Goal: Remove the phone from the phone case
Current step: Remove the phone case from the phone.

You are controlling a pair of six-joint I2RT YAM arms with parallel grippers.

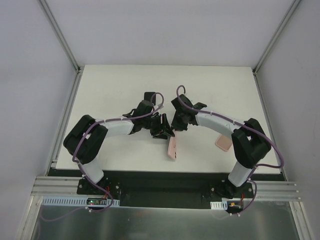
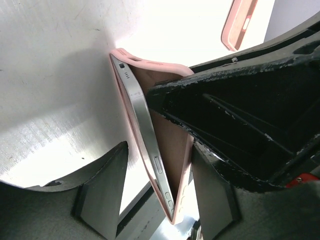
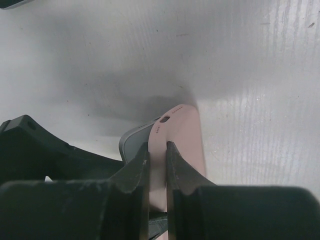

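Observation:
The pink phone case [image 1: 173, 148] stands on edge on the white table between both arms. In the left wrist view the silver-edged phone [image 2: 141, 122] has peeled away from the case [image 2: 172, 145] at its upper end, and they still meet at the lower end. My left gripper [image 2: 159, 195] is open around them. Its right finger [image 2: 215, 195] touches the case back and its left finger [image 2: 102, 192] stands apart from the phone. My right gripper [image 3: 158, 150] is shut on the case wall [image 3: 185, 130], with the grey phone [image 3: 132, 140] just to its left.
A second pink case [image 1: 223, 142] lies flat on the table under the right arm and shows in the left wrist view [image 2: 240, 22]. The two grippers [image 1: 169, 126] nearly touch at mid-table. White enclosure walls [image 1: 60, 35] surround the table.

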